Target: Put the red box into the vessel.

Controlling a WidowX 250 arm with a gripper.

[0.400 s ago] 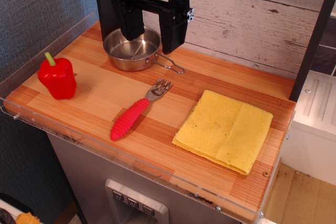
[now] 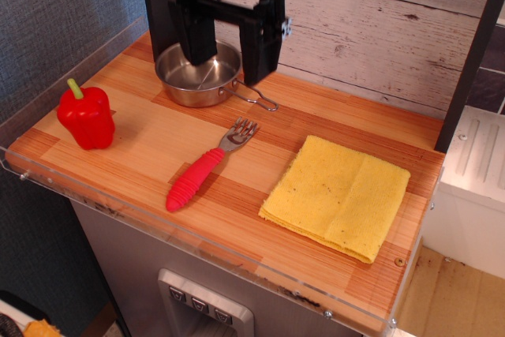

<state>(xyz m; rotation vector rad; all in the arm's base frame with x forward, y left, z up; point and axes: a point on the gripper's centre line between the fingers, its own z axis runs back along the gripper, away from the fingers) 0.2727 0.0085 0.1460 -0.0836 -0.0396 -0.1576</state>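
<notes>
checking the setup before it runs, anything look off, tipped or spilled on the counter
Nothing stands out. The red pepper stands upright at the left, the steel pan sits flat and empty under the open gripper, the fork lies flat, and the yellow cloth is folded with faint dark specks.

This looks like a mock kitchen set up for robot trials rather than a lived-in home. A small wooden counter (image 2: 316, 108) with a clear acrylic rim stands against whitewashed plank panelling, with grey fabric wall covering to the left. On it lie play-kitchen props: a steel pan (image 2: 197, 76), a toy red pepper (image 2: 87, 118), a red-handled fork (image 2: 207, 166) and a folded yellow cloth (image 2: 338, 195). A black robot arm hangs over the pan.
</notes>
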